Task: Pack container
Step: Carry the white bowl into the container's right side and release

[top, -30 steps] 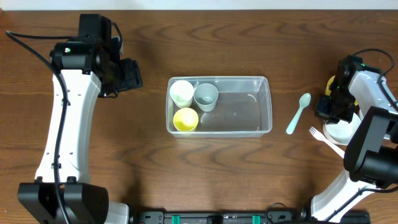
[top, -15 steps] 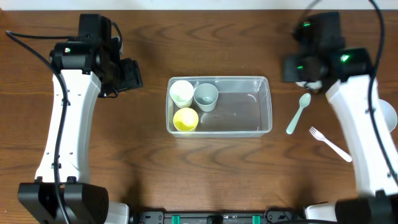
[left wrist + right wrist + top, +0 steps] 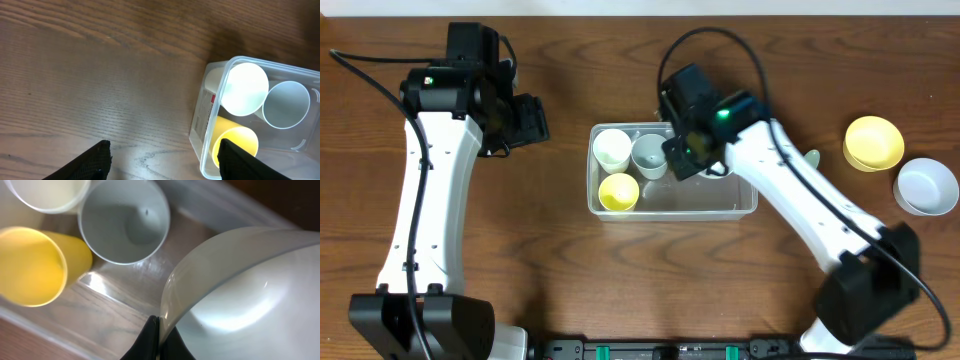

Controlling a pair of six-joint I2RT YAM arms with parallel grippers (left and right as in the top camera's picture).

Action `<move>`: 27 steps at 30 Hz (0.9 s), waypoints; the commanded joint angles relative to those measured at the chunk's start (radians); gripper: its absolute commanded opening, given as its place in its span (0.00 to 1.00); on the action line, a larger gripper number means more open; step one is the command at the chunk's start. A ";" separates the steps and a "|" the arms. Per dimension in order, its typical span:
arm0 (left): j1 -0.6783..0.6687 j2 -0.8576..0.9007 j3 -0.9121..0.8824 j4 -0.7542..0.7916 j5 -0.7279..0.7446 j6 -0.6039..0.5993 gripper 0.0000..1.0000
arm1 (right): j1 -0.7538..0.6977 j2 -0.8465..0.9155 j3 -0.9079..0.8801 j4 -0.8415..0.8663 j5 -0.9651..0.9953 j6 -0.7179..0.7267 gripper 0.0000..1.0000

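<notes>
The clear container (image 3: 672, 213) lies mid-table with a white cup (image 3: 611, 149), a grey-blue cup (image 3: 650, 155) and a yellow cup (image 3: 618, 192) standing at its left end. My right gripper (image 3: 159, 330) is shut on the rim of a pale grey bowl (image 3: 250, 295). It holds the bowl over the container's middle, just right of the grey-blue cup (image 3: 125, 222). From overhead the right arm (image 3: 705, 120) hides most of that bowl. My left gripper (image 3: 164, 155) hangs open above bare wood left of the container (image 3: 210, 125), with nothing between its fingers.
A yellow bowl (image 3: 874, 142) and a pale blue-white bowl (image 3: 925, 186) sit at the right side of the table. A green spoon tip (image 3: 811, 156) peeks out beside the right arm. The left arm (image 3: 430, 200) stands along the left side.
The right arm has swung from the table's far right to over the container, carrying the pale bowl. The left arm has not moved.
</notes>
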 commanded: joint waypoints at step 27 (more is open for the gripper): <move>0.002 -0.008 -0.001 -0.014 -0.002 -0.009 0.69 | -0.148 0.062 0.055 0.018 0.071 0.023 0.43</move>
